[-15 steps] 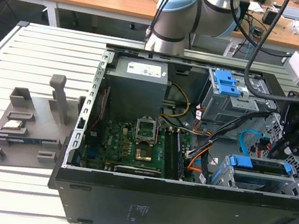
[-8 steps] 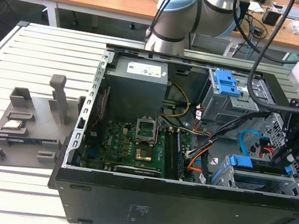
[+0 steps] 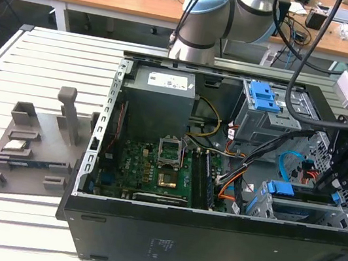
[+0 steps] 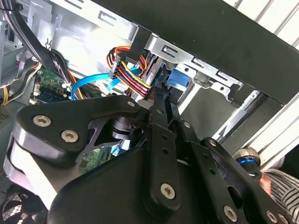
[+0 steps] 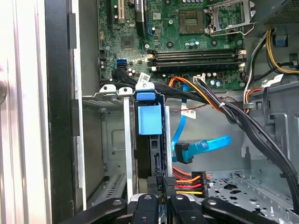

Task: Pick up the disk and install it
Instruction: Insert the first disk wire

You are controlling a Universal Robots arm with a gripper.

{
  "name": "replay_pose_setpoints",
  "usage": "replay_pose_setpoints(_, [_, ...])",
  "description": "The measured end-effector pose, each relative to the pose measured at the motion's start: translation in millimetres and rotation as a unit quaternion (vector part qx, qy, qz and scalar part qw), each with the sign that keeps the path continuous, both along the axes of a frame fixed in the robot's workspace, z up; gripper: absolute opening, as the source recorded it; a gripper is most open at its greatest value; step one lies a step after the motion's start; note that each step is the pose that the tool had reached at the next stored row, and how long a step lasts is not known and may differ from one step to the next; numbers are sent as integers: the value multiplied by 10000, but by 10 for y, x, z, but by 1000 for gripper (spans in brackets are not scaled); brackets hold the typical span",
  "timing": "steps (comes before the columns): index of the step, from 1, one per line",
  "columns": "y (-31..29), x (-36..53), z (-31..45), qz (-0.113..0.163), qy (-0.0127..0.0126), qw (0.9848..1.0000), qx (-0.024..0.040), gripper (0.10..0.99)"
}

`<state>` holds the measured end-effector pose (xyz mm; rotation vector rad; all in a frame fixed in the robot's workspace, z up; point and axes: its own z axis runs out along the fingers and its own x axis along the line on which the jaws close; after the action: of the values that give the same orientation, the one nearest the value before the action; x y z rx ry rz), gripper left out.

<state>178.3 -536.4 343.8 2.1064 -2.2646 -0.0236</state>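
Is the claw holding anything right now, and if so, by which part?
It looks shut on the disk, gripping its thin rear edge near the cable end; the disk stands on edge in the drive bay. The contact itself is partly hidden, so this is probable, not certain.

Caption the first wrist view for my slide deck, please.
Gripper at the edge of the blue-framed disk standing in the open computer case's drive bay.

I count one open computer case [image 3: 210,235] on one slatted table [image 3: 6,230]. Inside it I see one green motherboard [image 3: 147,173], one grey power supply [image 3: 159,105] and two blue-latched drive cages [image 3: 266,115]. One disk [image 5: 150,140] in its blue frame sits under my one gripper [image 5: 158,205]. One grey fixture [image 3: 32,148] stands near the table's edge.
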Motion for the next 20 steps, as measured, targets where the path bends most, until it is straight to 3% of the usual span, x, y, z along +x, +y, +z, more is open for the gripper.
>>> replay_pose_setpoints(6, [28,-5,-18,-4,0,10000,-1,165])
replay_pose_setpoints(13, [27,-5,-76,-3,0,10000,-1,165])
replay_pose_setpoints(20, [25,-5,-87,-4,1,10000,6,176])
